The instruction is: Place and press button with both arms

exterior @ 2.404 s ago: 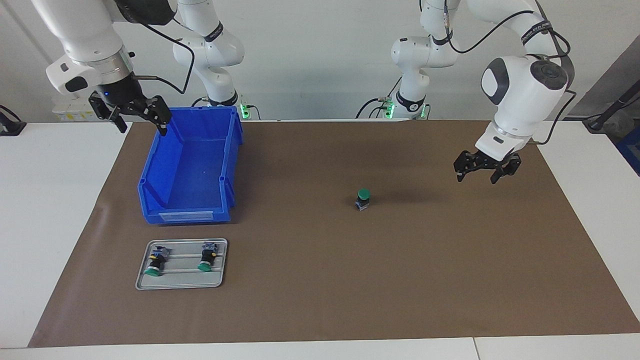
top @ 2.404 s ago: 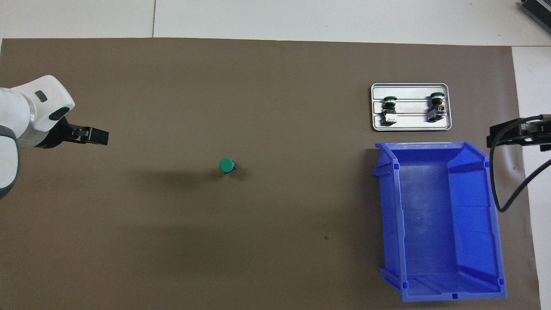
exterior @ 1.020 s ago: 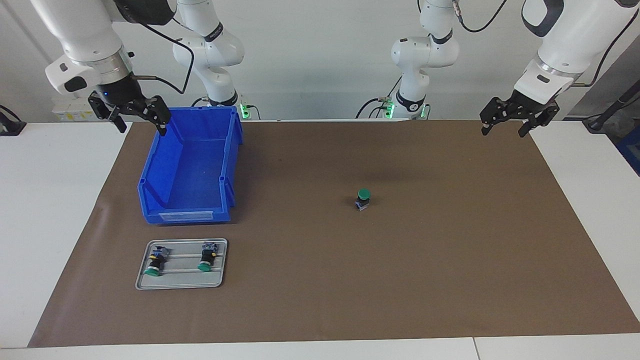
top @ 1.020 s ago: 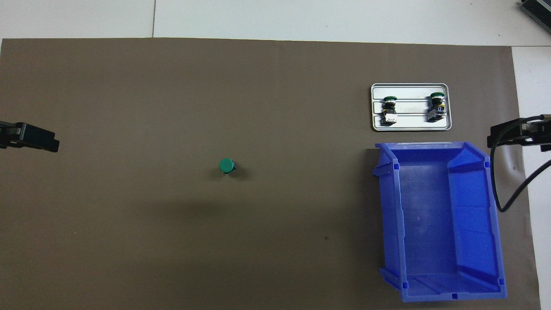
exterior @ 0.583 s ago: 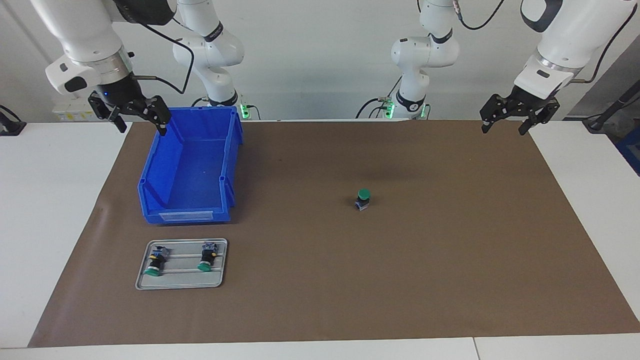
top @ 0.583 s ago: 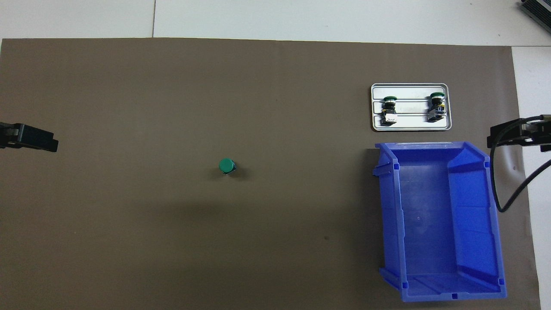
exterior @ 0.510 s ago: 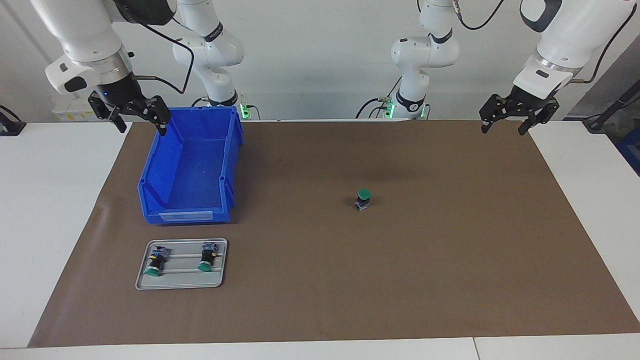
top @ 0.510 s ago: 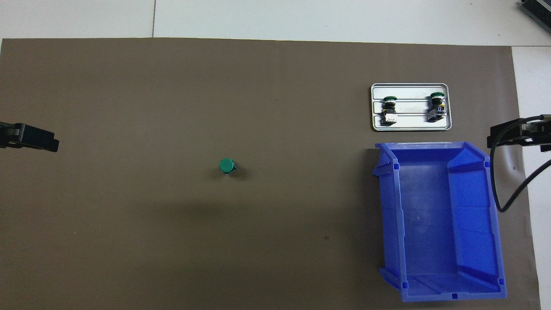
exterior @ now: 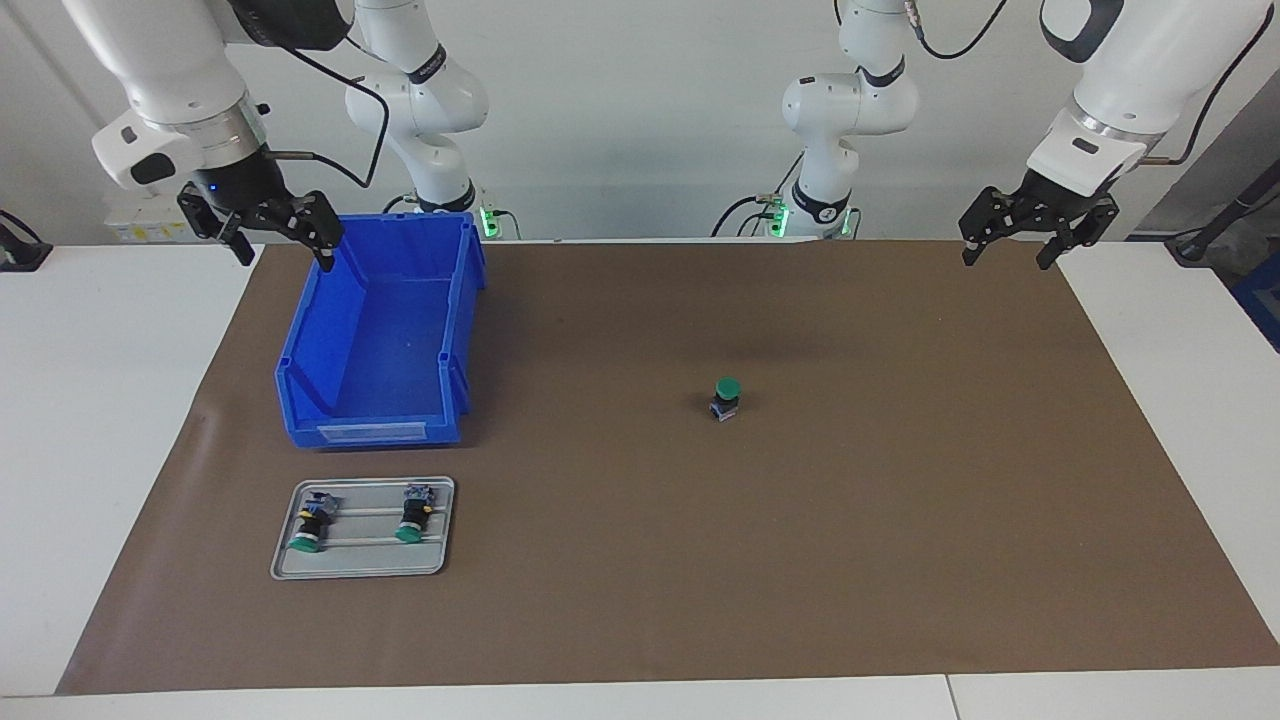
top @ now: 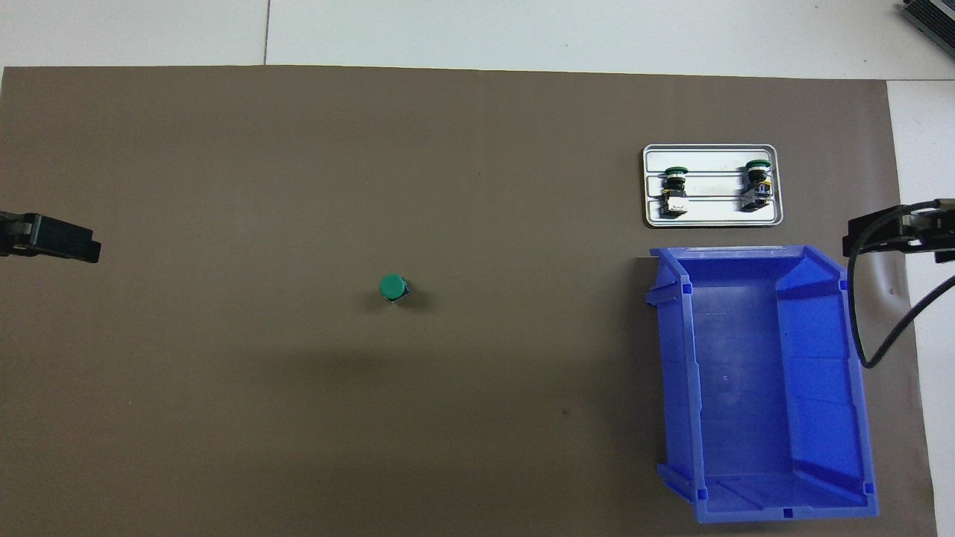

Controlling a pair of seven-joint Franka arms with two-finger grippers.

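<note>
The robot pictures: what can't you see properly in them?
- Left gripper: overhead view, cut off by the picture's edge; its arm is out of frame.
- Right gripper: overhead view, cut off by the edge too.
- Button: overhead view, its green cap hides the body underneath.
- Two spare buttons on the tray: facing view, too small for detail.

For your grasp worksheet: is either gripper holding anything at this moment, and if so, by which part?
Nothing is held. The left gripper and right gripper hang empty with open jaws, and the button stands alone, upright on the mat.
</note>
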